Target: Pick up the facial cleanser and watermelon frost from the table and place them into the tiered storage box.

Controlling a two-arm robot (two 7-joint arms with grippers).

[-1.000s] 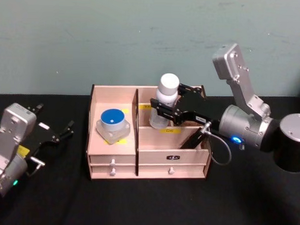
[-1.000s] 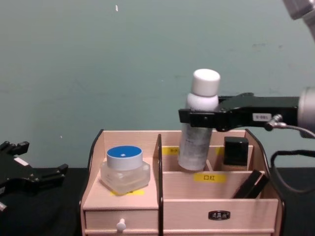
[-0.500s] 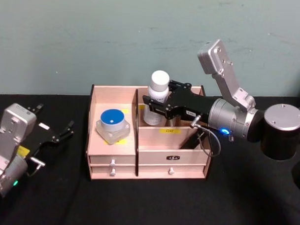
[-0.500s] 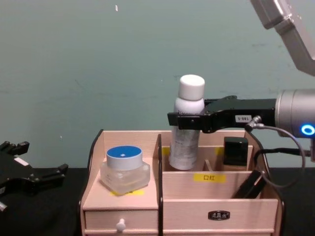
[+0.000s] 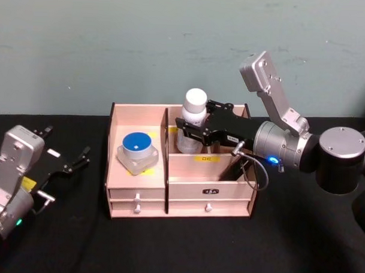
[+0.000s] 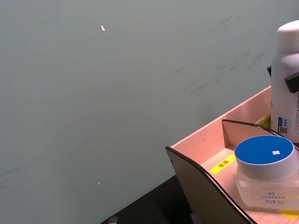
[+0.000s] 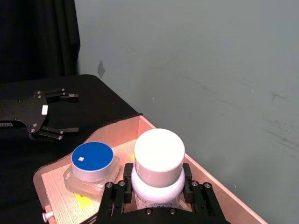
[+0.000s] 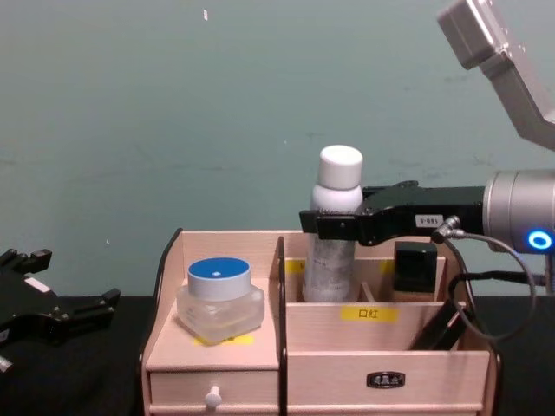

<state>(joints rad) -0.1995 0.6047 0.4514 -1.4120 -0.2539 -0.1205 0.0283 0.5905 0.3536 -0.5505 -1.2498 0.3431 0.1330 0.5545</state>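
right claw (image 8: 334, 227) pinching white-capped bottle (image 8: 332, 227) upright in tiered storage box (image 8: 373, 347) rear compartment | left claw (image 5: 65, 159) spread, parked over tabletop (image 5: 167, 244)

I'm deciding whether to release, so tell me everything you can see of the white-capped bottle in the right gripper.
The bottle is a slim pale cylinder with a round white cap, a narrower neck and a speckled grey printed body. It stands upright, its lower part inside the rear middle compartment of the tiered storage box. The right gripper is shut on it just below the cap. Whether its base rests on the compartment floor is hidden.
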